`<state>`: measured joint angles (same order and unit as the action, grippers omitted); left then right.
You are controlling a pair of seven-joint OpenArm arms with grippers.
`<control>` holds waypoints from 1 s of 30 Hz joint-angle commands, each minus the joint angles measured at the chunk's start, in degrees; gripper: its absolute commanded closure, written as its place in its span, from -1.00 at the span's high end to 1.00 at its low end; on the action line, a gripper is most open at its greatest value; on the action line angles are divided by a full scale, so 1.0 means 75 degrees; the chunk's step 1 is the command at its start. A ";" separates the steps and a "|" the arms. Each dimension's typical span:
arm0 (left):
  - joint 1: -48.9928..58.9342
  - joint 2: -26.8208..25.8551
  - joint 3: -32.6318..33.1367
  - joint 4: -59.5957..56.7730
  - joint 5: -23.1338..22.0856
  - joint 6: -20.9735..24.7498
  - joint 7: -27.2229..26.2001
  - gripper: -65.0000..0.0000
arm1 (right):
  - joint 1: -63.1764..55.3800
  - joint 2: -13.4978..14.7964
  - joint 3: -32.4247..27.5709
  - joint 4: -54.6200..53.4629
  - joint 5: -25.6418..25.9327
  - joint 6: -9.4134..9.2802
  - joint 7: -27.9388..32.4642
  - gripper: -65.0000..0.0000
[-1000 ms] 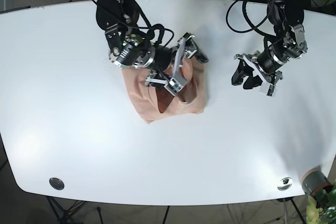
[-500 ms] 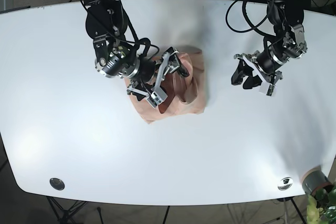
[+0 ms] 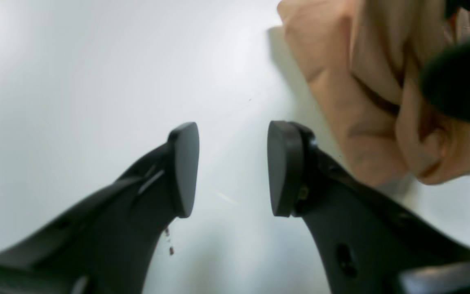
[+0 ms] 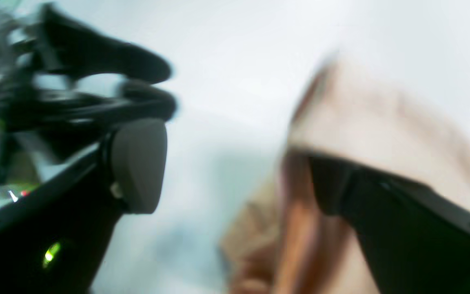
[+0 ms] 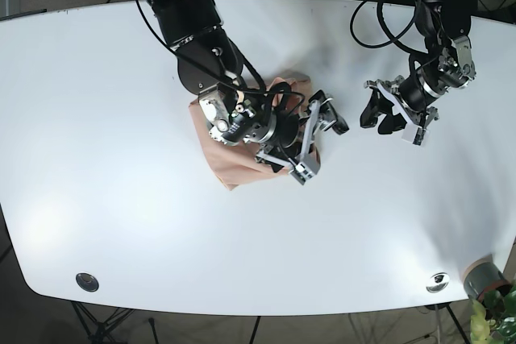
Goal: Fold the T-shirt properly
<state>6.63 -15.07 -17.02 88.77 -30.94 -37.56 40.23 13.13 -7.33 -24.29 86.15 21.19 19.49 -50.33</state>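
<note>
The peach-coloured cotton T-shirt (image 5: pixel 230 155) lies bunched in a rumpled heap near the middle of the glossy white tabletop (image 5: pixel 97 118), a little toward the far edge. From overhead most of it is covered by the right arm's black and silver wrist, so only its near-left corner and a strip at the top show. The right wrist camera fills in what the overhead view hides: a blurred fold of the cloth (image 4: pixel 382 130) rises in front of the right-hand finger, hiding its upper part, with a darker orange crease beneath it. The right gripper (image 5: pixel 318 138) sits over the shirt's edge that faces the other arm, with its fingers spread wide and bare table showing between the pads (image 4: pixel 139 163); whether the far finger is touching the cloth I cannot tell, the picture is too smeared.

The left wrist camera gives the sharpest look at the fabric (image 3: pixel 382 94): thick soft folds piled on each other at the upper right, casting a shadow on the table. The left gripper (image 5: pixel 387 117) hangs well apart from the shirt, and the close view (image 3: pixel 233 167) shows its two black pads parted with nothing but white surface in the gap.

Only the overhead view takes in the black cables (image 5: pixel 387 14) looping above the left arm, and a round metal fitting (image 5: pixel 87 282) near the table's front corner.
</note>
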 commanded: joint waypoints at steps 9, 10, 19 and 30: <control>-0.0152 -0.0095 -0.0023 0.0114 -0.0124 -0.0038 -0.0212 -0.24 | 0.0143 -0.0130 -0.0037 0.0616 0.0099 -0.0002 -0.0153 0.57; -0.0152 -0.0095 -0.0023 0.0114 -0.0124 -0.0038 -0.0212 -0.24 | 0.0131 -0.0118 -0.0037 0.0710 0.0111 -0.0002 -0.0212 0.57; -0.0152 -0.0083 0.0012 0.0114 -0.0124 -0.0038 -0.0200 -0.24 | 0.0237 0.0046 -0.0025 0.0675 0.0029 -0.0002 -0.0270 0.57; -0.0210 -0.0083 0.0024 0.0114 -0.0112 -0.0038 -0.0177 -0.24 | 0.1761 -0.0222 -0.0107 -0.1142 0.0099 -0.0049 -0.0094 0.57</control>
<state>5.72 -14.98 -16.75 88.68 -30.92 -37.56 40.21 23.79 -8.73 -24.84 78.26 21.32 19.27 -52.80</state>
